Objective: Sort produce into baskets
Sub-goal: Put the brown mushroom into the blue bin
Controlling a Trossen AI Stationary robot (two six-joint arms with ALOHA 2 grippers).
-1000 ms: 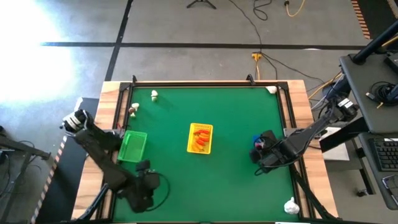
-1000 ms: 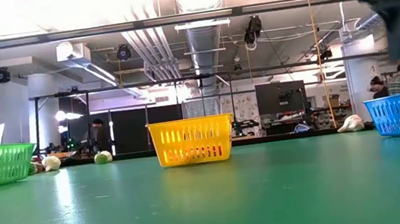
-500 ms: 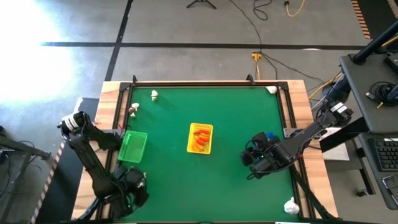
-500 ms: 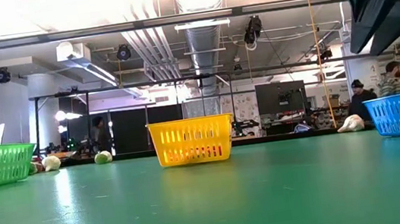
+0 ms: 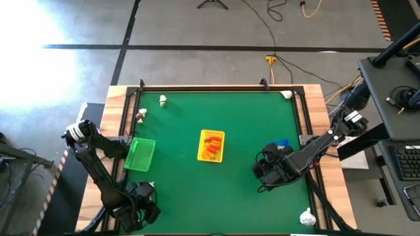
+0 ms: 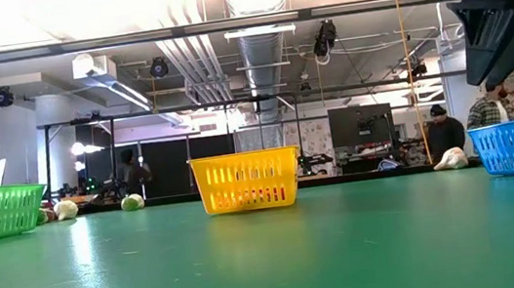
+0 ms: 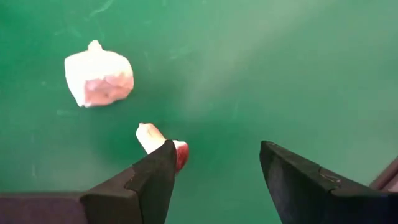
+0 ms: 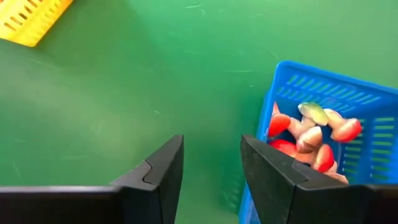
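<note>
My left gripper [image 5: 141, 204] hangs open over the table's near left corner. In its wrist view [image 7: 217, 149] a red-and-white piece [image 7: 155, 138] lies on the mat, partly hidden behind one finger, and a white piece [image 7: 99, 78] lies beyond it. My right gripper [image 5: 266, 170] is open and empty above the mat, just left of the blue basket [image 8: 323, 143], which holds several red-and-white pieces [image 8: 308, 134]. It shows at the low view's top right [image 6: 496, 6]. The yellow basket [image 5: 211, 145] holds orange pieces. The green basket [image 5: 140, 154] stands at the left.
White pieces lie near the far left corner [image 5: 163, 99] [image 5: 141, 115], at the far right corner [image 5: 286, 94] and at the near right corner [image 5: 307, 216]. The right arm covers most of the blue basket [image 5: 282, 143] in the high view. People stand in the room behind the table [image 6: 444, 131].
My right gripper has drawn away from the blue basket toward the table's left and near edges. My left gripper has gone toward the table's near left corner.
</note>
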